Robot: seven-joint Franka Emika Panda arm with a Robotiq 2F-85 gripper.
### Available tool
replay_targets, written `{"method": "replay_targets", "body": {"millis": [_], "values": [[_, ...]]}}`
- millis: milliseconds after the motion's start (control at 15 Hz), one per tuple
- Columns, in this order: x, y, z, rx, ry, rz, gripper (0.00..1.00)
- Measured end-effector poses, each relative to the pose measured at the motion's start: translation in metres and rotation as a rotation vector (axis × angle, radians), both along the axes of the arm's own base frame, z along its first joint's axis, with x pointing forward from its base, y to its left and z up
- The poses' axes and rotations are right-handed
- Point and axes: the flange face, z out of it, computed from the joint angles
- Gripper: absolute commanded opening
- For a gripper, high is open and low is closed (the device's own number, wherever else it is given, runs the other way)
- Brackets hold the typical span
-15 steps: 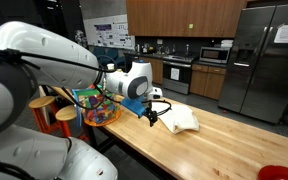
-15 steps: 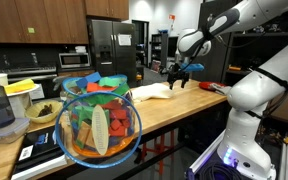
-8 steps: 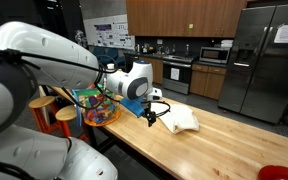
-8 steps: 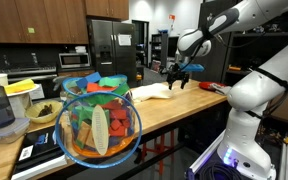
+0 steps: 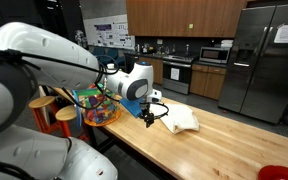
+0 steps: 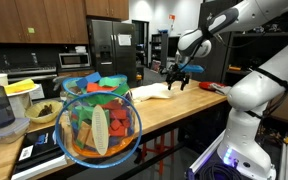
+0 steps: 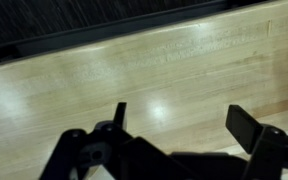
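Hovering over the wooden tabletop [image 5: 219, 150], the robot's fingers [image 7: 246, 126] stand wide apart and empty, just beside a crumpled white cloth [image 5: 180, 120]; a bowl [image 5: 97, 112] of colourful pieces sits nearby.

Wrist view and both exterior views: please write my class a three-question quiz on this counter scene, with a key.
1. True or false: the end effector grips the cloth.
2. In the wrist view, what lies between its fingers? A. bare counter B. a cup C. a spoon
3. Are its jaws open or shut?
Key: 1 false; 2 A; 3 open.
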Motion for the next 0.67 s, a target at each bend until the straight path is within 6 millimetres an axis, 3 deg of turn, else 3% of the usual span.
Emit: {"method": "replay_targets", "body": {"millis": [667], "values": [[-0.0015, 0.0014, -0.0038, 0.046, 0.003, -0.057, 1.00]]}}
